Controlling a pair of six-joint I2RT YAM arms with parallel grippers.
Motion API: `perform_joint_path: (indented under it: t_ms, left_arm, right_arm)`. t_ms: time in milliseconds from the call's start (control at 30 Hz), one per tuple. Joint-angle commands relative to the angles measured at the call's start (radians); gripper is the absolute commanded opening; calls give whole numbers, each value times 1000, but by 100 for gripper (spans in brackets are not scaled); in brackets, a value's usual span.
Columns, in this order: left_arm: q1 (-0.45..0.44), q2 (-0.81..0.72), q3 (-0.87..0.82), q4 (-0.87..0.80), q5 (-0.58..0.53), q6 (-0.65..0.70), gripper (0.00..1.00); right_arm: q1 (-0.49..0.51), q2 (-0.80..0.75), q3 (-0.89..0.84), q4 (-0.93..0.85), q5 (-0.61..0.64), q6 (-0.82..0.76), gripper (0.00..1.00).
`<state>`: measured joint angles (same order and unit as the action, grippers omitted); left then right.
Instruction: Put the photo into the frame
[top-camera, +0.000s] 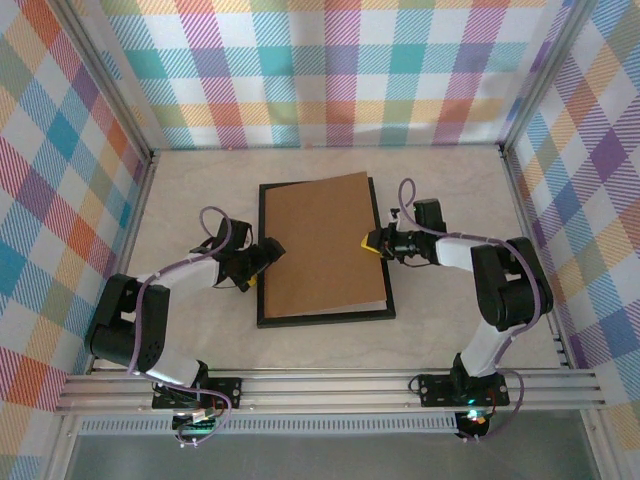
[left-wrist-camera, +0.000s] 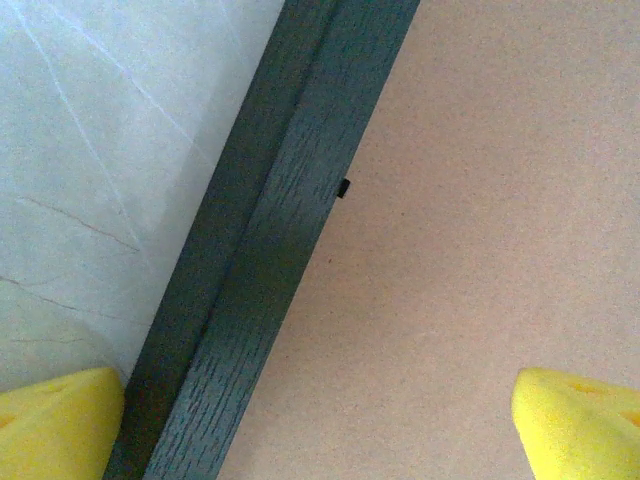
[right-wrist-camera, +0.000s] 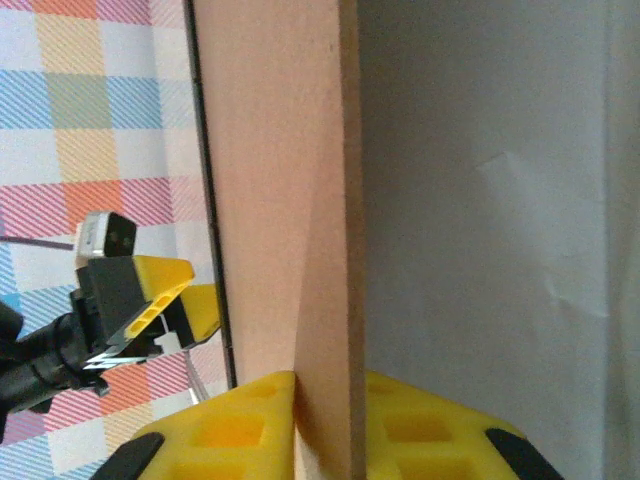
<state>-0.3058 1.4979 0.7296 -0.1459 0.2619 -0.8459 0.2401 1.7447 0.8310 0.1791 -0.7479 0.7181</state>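
Observation:
The black frame (top-camera: 325, 318) lies flat in the middle of the table. A brown backing board (top-camera: 320, 245) lies over its opening, slightly askew. My right gripper (top-camera: 372, 242) pinches the board's right edge; in the right wrist view the yellow fingers (right-wrist-camera: 230, 425) press on both faces of the board (right-wrist-camera: 270, 200), which is lifted off a pale surface (right-wrist-camera: 480, 200). My left gripper (top-camera: 262, 262) stands open over the frame's left rail (left-wrist-camera: 270, 250), one fingertip (left-wrist-camera: 60, 420) above the table and the other above the board (left-wrist-camera: 480, 250). The photo is hidden.
Checked walls enclose the table (top-camera: 190, 200) on three sides, with metal posts at the back corners. Bare tabletop runs around the frame on every side. Across the board, the right wrist view catches the left gripper (right-wrist-camera: 165, 300).

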Motion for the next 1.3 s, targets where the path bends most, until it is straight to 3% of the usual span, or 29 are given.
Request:
perform_joint_path:
  t_ms: [0, 500, 967, 1267]
  left_arm:
    - [-30, -10, -2, 32, 57, -25, 99]
    - [-30, -16, -2, 13, 38, -18, 99]
    - [-31, -21, 19, -4, 38, -10, 99]
    - [-31, -22, 21, -12, 35, -1, 99]
  right_arm:
    - [36, 29, -9, -71, 82, 7, 25]
    - [62, -25, 73, -339, 291, -66, 51]
    - [151, -46, 266, -661, 557, -171, 62]
    - [199, -26, 351, -754, 677, -215, 64]
